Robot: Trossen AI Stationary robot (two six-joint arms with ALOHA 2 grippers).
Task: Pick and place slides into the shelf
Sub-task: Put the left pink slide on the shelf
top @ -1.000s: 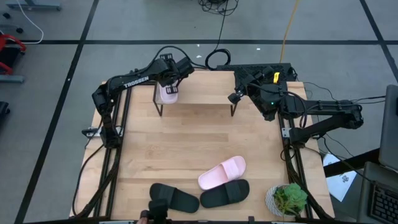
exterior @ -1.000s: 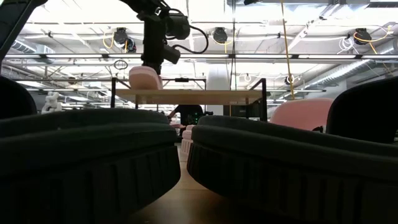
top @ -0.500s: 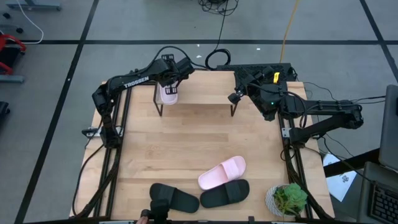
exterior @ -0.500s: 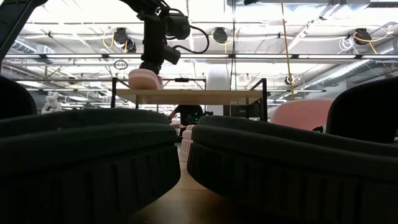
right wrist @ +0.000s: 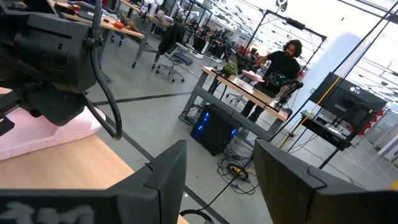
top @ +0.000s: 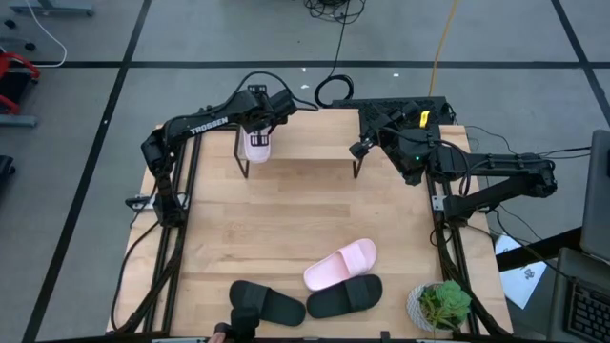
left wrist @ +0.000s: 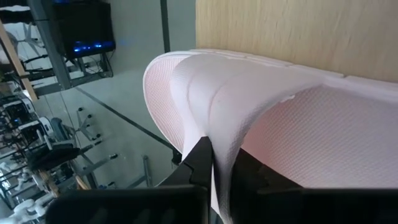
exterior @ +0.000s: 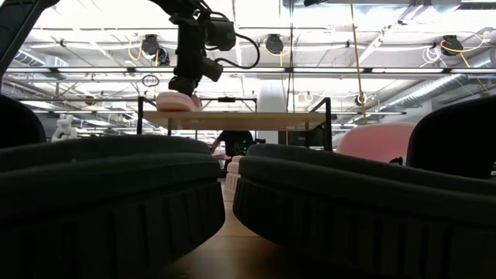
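Note:
A pale pink slide [top: 257, 145] lies on the left end of the shelf [top: 305, 145], a light plank on black legs at the table's far side. It also shows in the low view [exterior: 177, 101]. My left gripper [top: 262, 122] stands over the slide and is shut on its strap. My right gripper [top: 362, 143] is open and empty by the shelf's right end. The second pink slide [top: 340, 264] and two black slides [top: 345, 296] [top: 272, 303] lie on the table near the front edge. My left gripper pinches the edge of the slide's wide strap [left wrist: 214, 134] between its two fingers [left wrist: 198, 163]. The fingers come from above, pointing down. The slide's sole [exterior: 175, 106] lies about level on the shelf's plank top.
A small potted plant [top: 440, 305] stands at the table's front right corner. The middle of the table between the shelf and the loose slides is bare wood [top: 286, 214]. A person stands at a desk in the room beyond [right wrist: 280, 68].
My left gripper has gone down a little toward the shelf with the pink slide. The slide stood higher and tilted above the plank; now it lies flatter on the shelf's left end.

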